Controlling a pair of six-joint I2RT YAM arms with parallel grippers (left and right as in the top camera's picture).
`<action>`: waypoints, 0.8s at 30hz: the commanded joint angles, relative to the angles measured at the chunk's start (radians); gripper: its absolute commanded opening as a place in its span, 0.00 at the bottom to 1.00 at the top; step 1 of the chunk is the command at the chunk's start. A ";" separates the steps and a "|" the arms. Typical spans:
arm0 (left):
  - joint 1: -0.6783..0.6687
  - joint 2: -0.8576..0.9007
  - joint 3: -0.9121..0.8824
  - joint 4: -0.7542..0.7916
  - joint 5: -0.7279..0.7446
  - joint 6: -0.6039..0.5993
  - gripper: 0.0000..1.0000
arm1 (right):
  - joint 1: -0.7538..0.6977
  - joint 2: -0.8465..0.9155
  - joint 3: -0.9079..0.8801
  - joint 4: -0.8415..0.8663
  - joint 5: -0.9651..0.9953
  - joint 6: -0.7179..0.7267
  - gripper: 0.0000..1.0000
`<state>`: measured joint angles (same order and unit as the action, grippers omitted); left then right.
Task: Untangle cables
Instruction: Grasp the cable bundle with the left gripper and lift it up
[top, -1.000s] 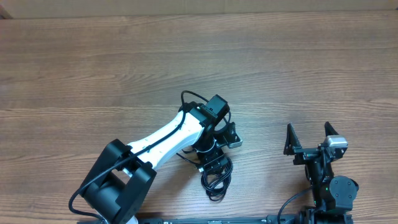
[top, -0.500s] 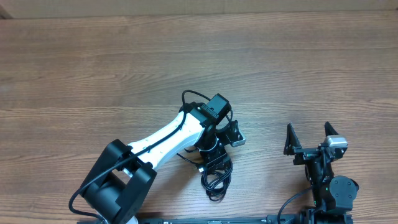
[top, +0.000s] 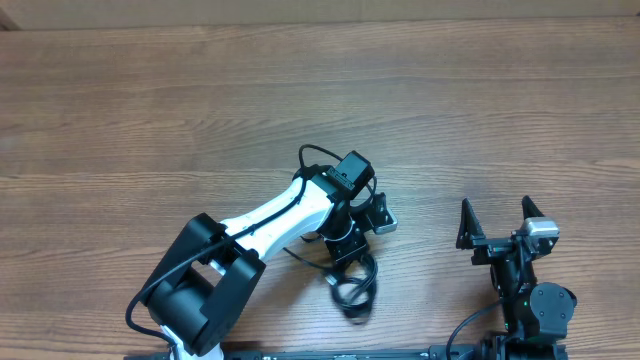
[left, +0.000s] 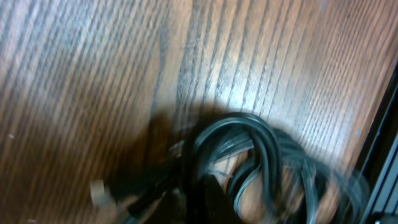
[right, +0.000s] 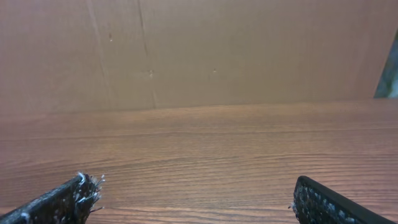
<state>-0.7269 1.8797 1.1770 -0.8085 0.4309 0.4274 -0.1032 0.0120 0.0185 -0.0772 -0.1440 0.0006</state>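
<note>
The cables (top: 352, 292) lie as a small bundle of thin black loops on the wooden table near its front edge. My left gripper (top: 346, 252) points down onto the top of the bundle and hides that part. In the blurred left wrist view the black loops (left: 249, 134) curl out from my left gripper (left: 205, 208), which is shut on a strand, and a pale plug end (left: 99, 193) sticks out to the left. My right gripper (top: 497, 222) stands apart to the right, wide open with nothing between its fingers (right: 68, 202).
The wooden table (top: 200, 100) stretches bare to the back and left. The left arm's white link (top: 265, 220) and black base (top: 200, 295) sit at the front. A dark edge (left: 382, 162) runs along the right of the left wrist view.
My left gripper has closed on the bundle, and the loops have shifted slightly toward the front right. The left arm's base link has turned a little. The right arm has not moved.
</note>
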 joint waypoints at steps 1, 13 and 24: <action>-0.008 0.016 -0.004 0.030 0.008 -0.010 0.04 | 0.003 -0.007 -0.010 0.004 0.008 0.006 1.00; -0.007 0.016 0.183 -0.033 0.008 -0.167 0.04 | 0.003 -0.007 -0.010 0.004 0.008 0.006 1.00; -0.008 0.016 0.445 -0.153 0.007 -0.081 0.04 | 0.003 -0.007 -0.010 0.004 0.008 0.006 1.00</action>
<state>-0.7269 1.8969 1.5692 -0.9390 0.4267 0.3008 -0.1032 0.0120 0.0185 -0.0765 -0.1448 0.0006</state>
